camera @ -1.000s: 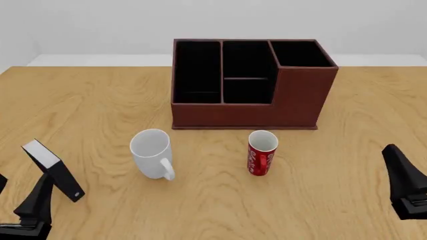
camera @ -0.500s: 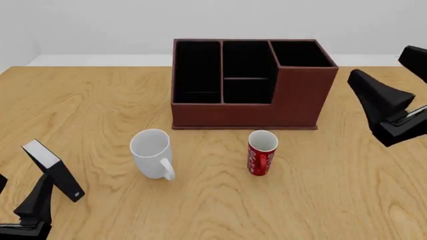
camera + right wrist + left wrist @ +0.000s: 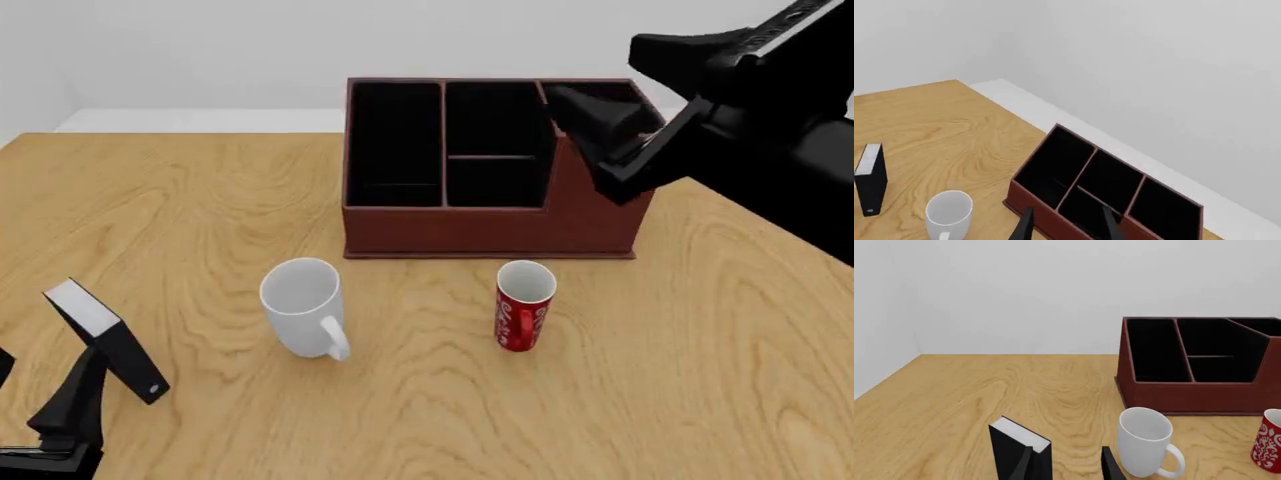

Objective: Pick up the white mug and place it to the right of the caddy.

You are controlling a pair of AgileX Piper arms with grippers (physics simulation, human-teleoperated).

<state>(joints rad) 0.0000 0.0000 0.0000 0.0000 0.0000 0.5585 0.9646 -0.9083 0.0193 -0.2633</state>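
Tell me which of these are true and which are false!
1. The white mug stands upright on the table. True.
2. The red mug sits inside the caddy. False: it stands on the table in front of the caddy.
3. The right end effector holds the white mug. False: it hangs over the caddy, holding nothing.
4. The white mug is left of the red mug in the front view. True.
5. The caddy's compartments hold pens. False: they look empty.
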